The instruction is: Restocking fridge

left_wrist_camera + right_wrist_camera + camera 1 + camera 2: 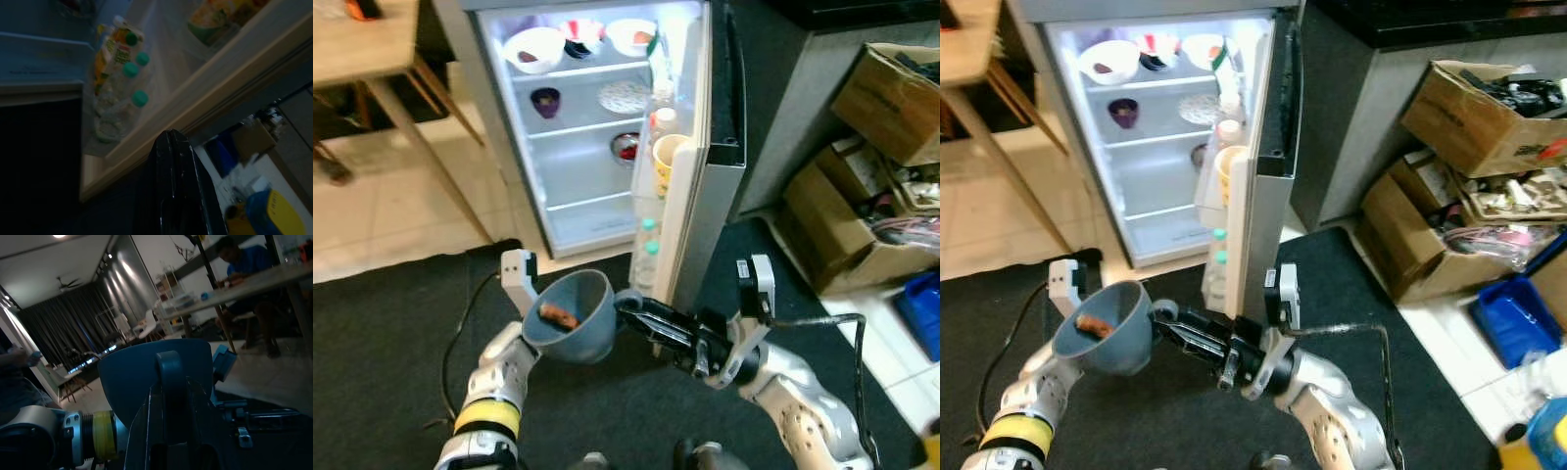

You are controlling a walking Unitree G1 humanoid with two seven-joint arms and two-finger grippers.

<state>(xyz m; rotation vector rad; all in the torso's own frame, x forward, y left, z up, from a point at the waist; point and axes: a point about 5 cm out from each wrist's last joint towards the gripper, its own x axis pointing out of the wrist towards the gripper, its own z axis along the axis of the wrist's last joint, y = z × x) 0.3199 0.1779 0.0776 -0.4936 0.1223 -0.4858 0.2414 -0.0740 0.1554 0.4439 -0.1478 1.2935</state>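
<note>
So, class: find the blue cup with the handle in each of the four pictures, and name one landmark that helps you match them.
Left eye view: blue cup, lower centre, before the open fridge, its handle in the right claw.
Right eye view: lower left, brown food inside.
Left wrist view: not in it.
Right wrist view: centre, seen from outside, handle toward the camera.
Shared landmark: the green-capped bottles in the fridge door, also in the left wrist view.

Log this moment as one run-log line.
stage: approaching open fridge | right gripper: shut on blue cup handle | cup: holds brown food piece | left gripper: beside cup, shut | door shelf: bottles
</note>
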